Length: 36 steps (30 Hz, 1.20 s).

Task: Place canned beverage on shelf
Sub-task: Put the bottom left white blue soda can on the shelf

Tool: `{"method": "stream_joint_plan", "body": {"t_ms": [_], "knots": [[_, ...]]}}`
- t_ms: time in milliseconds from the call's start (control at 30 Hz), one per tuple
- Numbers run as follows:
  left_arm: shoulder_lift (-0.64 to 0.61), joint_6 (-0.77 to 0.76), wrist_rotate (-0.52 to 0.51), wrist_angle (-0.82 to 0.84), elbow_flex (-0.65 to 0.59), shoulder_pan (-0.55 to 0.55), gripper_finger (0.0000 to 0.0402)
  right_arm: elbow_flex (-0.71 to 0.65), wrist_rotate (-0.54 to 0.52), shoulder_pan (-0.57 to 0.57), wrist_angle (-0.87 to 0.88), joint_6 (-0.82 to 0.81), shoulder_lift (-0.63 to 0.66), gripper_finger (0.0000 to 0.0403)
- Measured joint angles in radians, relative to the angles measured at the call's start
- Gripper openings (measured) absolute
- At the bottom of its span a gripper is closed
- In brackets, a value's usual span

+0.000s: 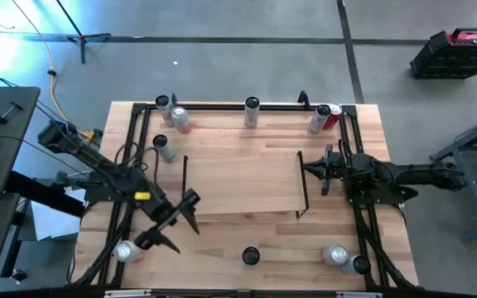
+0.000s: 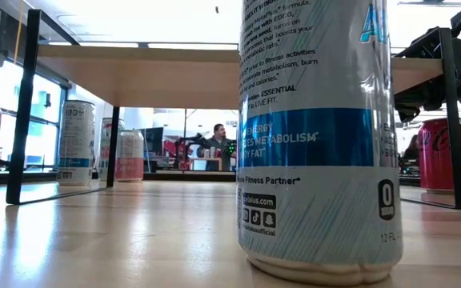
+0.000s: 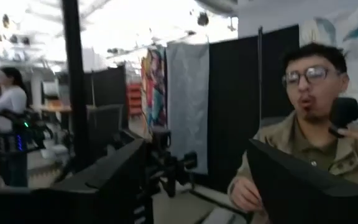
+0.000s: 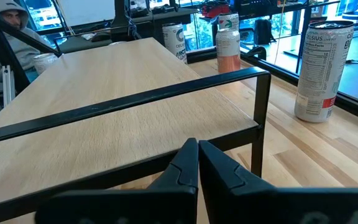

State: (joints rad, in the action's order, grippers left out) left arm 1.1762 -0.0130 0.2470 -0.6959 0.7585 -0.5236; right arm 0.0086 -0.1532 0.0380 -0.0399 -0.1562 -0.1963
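Note:
The shelf point(image 1: 243, 182) is a light-wood board on thin black wire end frames, standing mid-table; it also shows in the low view point(image 2: 134, 76) and the right wrist view point(image 4: 104, 93). A white and blue can point(image 1: 251, 257) stands upright near the table's near edge and fills the low view point(image 2: 318, 136). My left gripper point(image 1: 180, 225) is open and empty at the near left, beside the shelf's near left corner; the left wrist view point(image 3: 197, 186) looks out into the room. My right gripper point(image 1: 317, 171) is shut and empty, at the shelf's right end frame point(image 4: 263, 112).
Several cans stand along the far edge point(image 1: 251, 112), a red one at the far right point(image 1: 331, 114). One can point(image 1: 164, 147) stands left of the shelf, one stands near left point(image 1: 127, 251), two are near right point(image 1: 346, 259). Black rails edge the table. People show beyond the table point(image 3: 309, 124).

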Motion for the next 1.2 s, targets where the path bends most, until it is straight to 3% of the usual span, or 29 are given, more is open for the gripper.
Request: {"method": "stream_joint_plan", "body": {"t_ms": [200, 567, 867, 1200], "knots": [[0.112, 0.025, -0.012, 0.115, 0.111, -0.018, 0.0323, 0.0, 0.0, 0.0, 0.0, 0.0, 0.0, 0.0], [0.227, 0.059, -0.414, 0.198, 0.202, -0.034, 0.0322, 0.0, 0.0, 0.0, 0.0, 0.0, 0.0, 0.0], [0.317, 0.045, -0.685, 0.514, 0.414, -0.143, 0.0321, 0.0, 0.0, 0.0, 0.0, 0.0, 0.0, 0.0], [0.401, -0.098, -0.772, 0.51, 0.449, -0.293, 0.0321, 0.0, 0.0, 0.0, 0.0, 0.0, 0.0, 0.0]]}}
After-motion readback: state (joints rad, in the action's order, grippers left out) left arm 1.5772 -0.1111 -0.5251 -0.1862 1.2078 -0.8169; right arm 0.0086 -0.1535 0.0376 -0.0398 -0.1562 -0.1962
